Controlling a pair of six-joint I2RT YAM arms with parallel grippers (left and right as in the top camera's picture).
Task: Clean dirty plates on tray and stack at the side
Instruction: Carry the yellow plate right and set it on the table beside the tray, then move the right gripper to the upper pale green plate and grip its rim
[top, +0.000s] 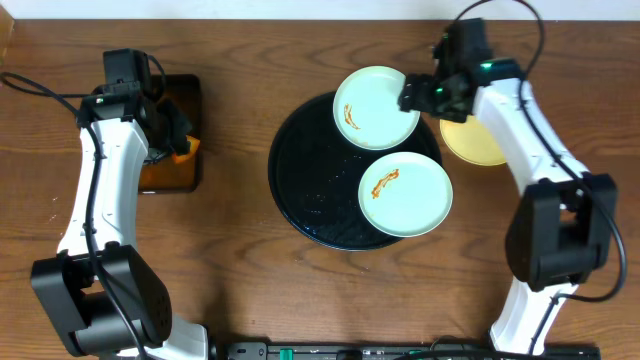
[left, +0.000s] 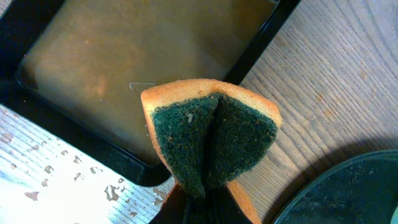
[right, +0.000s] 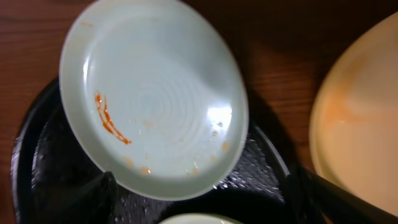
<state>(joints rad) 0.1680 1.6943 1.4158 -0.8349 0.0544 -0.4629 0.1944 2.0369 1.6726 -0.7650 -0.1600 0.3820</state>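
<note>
— So, how does the left side stand?

— The left jaws are clenched on a folded sponge (left: 211, 137), green scouring face outward and orange foam behind. Just ahead of them lies the rectangular tray (top: 199, 120) of brownish liquid (left: 124, 62). The sponge hangs over its near corner, and I cannot tell whether it touches.

— And the plates?

— None is near those jaws. The round tray (top: 300, 170) sits on the tabletop (top: 250, 280) between the arms, its far edge beneath the right jaws. The upper mint plate (top: 375, 108) leans out over that edge with an orange streak across its face. The lower mint plate (top: 405, 193) lies flat behind the right jaws, also streaked.

— Are the right jaws grasping anything?

— No, they are spread wide. The upper mint plate's near rim lies between the two fingers, and I cannot tell whether either one touches it. The yellow plate (top: 470, 145) rests off the tray, just to the outer side of these jaws, on bare wood.

— So how far along is it?

— Early, I'd say. One plate is at the side, perhaps the start of the stack, though its surface carries a faint orange tint, so I can't call it clean. Both mint plates need wiping and moving across.

— Any writing or brand?

— None that I can read on sponge, plates or trays.
</note>
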